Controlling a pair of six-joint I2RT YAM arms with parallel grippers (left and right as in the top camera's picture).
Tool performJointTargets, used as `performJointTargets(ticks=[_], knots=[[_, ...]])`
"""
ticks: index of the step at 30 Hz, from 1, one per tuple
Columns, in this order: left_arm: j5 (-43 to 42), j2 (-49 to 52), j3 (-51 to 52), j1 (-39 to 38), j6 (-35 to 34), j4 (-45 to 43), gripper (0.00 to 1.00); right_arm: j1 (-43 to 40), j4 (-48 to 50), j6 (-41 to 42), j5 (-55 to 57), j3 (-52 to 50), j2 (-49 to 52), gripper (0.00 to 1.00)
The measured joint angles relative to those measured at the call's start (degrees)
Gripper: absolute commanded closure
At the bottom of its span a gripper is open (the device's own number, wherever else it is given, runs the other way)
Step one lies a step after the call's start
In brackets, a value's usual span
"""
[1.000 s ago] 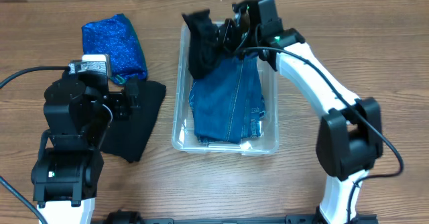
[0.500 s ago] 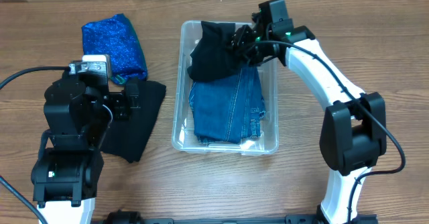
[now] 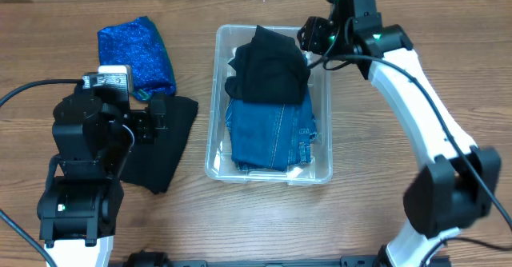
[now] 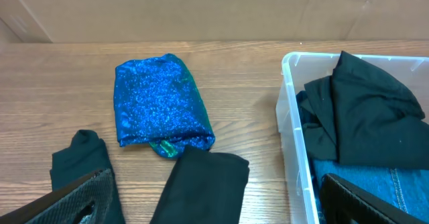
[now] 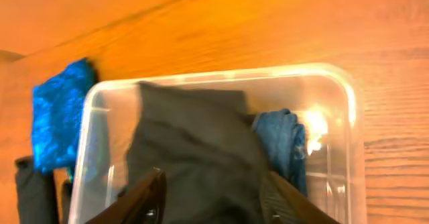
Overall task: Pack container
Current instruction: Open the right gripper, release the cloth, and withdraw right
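My right claw (image 3: 314,37) hangs released over the container (image 3: 214,139); I should tamp the black garment (image 3: 268,71), seemingly bunched, flat onto the jeans (image 3: 272,135).

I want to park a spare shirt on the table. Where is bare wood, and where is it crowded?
Bare wood lies right of the container, toward the right arm's base, and along the near edge in front of it. Left of it is crowded: sparkly blue garment, black garment, left arm.
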State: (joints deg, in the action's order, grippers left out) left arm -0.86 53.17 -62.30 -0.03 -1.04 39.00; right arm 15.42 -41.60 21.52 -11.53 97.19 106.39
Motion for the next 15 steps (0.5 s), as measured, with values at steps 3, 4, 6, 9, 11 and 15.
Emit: performJointTargets(ticks=[3,4,6,9,11,15], knots=[[0.0,0.0,0.0,0.0,0.0,0.0,0.0,2.6,-3.9,-4.7,1.0,0.3,-1.9,0.76],[0.0,0.0,0.0,0.0,0.0,0.0,0.0,4.2,-5.5,-6.9,1.5,0.3,-1.9,0.76],[0.0,0.0,0.0,0.0,0.0,0.0,0.0,5.7,-8.1,-8.3,2.6,0.3,-1.1,0.76],[0.0,0.0,0.0,0.0,0.0,0.0,0.0,6.9,-9.2,-9.6,3.5,0.3,1.8,0.76],[0.0,0.0,0.0,0.0,0.0,0.0,0.0,7.2,-9.6,-10.0,3.8,0.3,4.7,0.76],[0.0,0.0,0.0,0.0,0.0,0.0,0.0,7.3,-10.5,-10.6,4.0,0.3,12.6,0.68]])
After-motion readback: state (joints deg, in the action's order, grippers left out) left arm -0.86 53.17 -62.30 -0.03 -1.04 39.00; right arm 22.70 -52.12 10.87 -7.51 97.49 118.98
